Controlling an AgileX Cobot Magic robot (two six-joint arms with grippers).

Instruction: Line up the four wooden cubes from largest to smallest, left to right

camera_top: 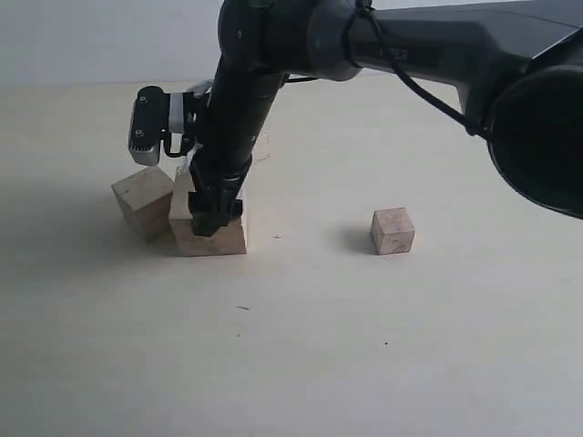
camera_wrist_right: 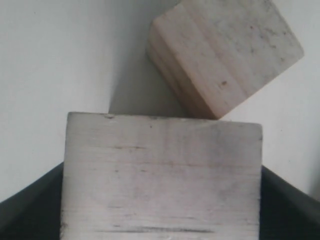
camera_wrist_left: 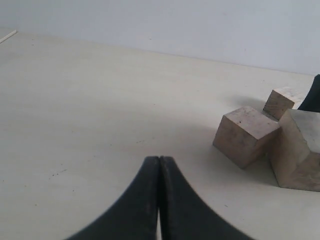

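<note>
The largest wooden cube (camera_top: 223, 238) rests on the table at the left, with a thin dark slit on its top face (camera_wrist_right: 160, 175). My right gripper (camera_top: 214, 214) reaches across from the right and is shut on it, one black finger (camera_wrist_right: 30, 210) against each side. A second, tilted cube (camera_top: 143, 200) touches its left corner and also shows in the right wrist view (camera_wrist_right: 225, 55). A smaller cube (camera_wrist_left: 282, 101) sits behind these two, mostly hidden by the arm in the exterior view. Another small cube (camera_top: 393, 230) stands alone to the right. My left gripper (camera_wrist_left: 160, 159) is shut and holds nothing.
The pale table (camera_top: 291, 364) runs back to a light wall (camera_wrist_left: 200, 25). The right arm's dark links (camera_top: 437, 45) span the upper part of the exterior view. The left arm is out of the exterior view.
</note>
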